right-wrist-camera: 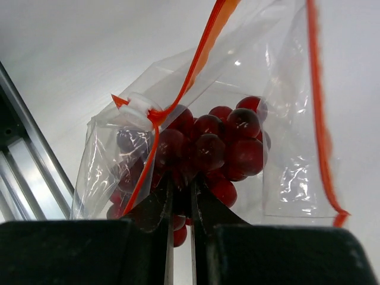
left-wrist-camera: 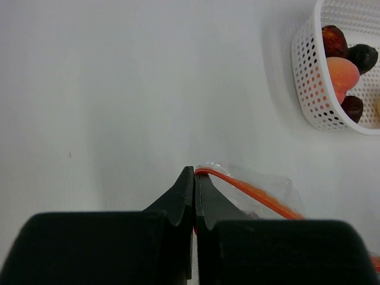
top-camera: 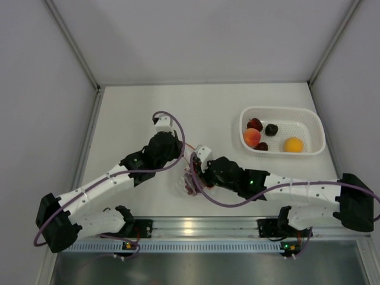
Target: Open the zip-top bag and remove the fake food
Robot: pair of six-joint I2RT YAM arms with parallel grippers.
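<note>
Clamped tight, the right gripper (right-wrist-camera: 181, 189) is held on the grape bunch (right-wrist-camera: 214, 145) inside the zip-top bag. The left gripper (left-wrist-camera: 194, 178) is pinched closed on the bag's red zip edge. Both arms are bent inward, meeting over the surface (top-camera: 136, 113) near its middle.

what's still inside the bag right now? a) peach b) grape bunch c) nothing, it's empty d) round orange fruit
B: the right wrist view shows the dark red grape bunch inside the clear bag, while the peach and orange fruit lie in the basket.
</note>
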